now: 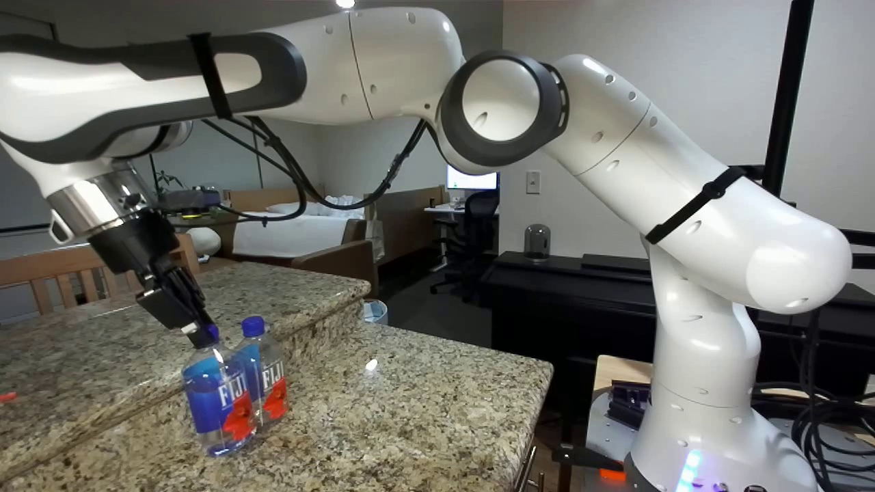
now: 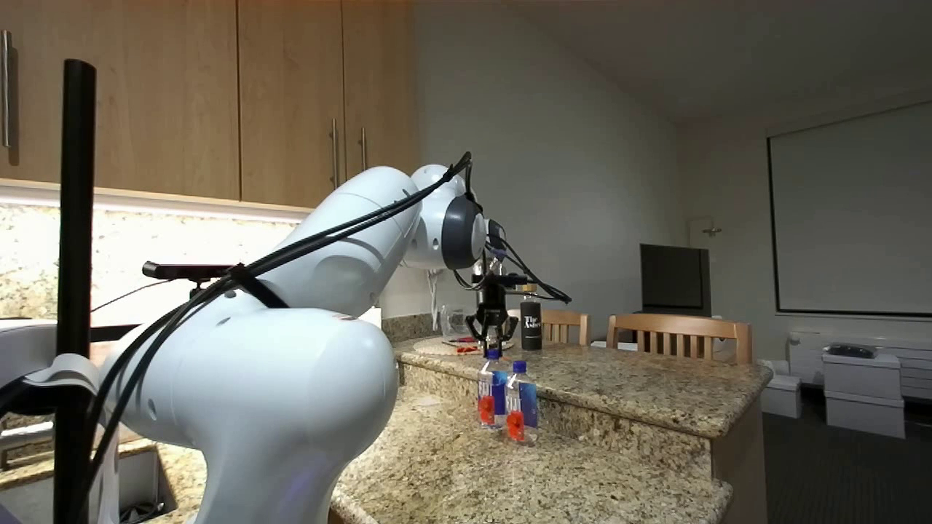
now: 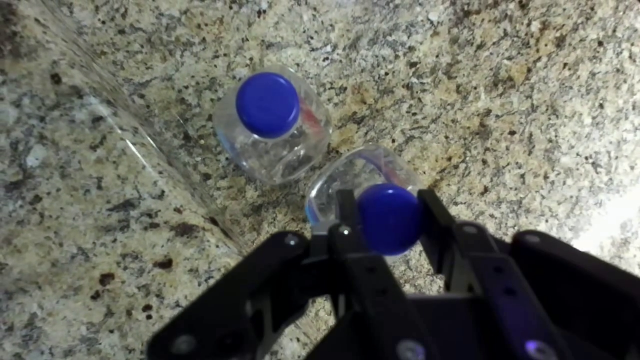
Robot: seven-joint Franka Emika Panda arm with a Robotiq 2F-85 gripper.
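One black two-finger tool (image 3: pixel 388 206), jaws narrowed to cap width and clamped about the blue cap (image 3: pixel 389 220) of a clear FIJI water bottle (image 1: pixel 218 404), which stands on the lower tier (image 1: pixel 424 403) of a speckled granite bench (image 2: pixel 466 477). One second FIJI bottle (image 2: pixel 521 404), likewise blue-capped, just beside the first. One black-bodied bottle (image 2: pixel 531 336) on the bench's upper tier (image 2: pixel 633 372).

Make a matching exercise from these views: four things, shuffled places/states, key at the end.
Things:
1. jaws
2. ungripped FIJI bottle
3. black bottle lettered in white
4. desk monitor

Places/states:
A. on the raised granite counter
B. lit up in the background
C. closed on a blue cap
D. standing on the lower granite counter

Pairs: 1-C, 2-D, 3-A, 4-B
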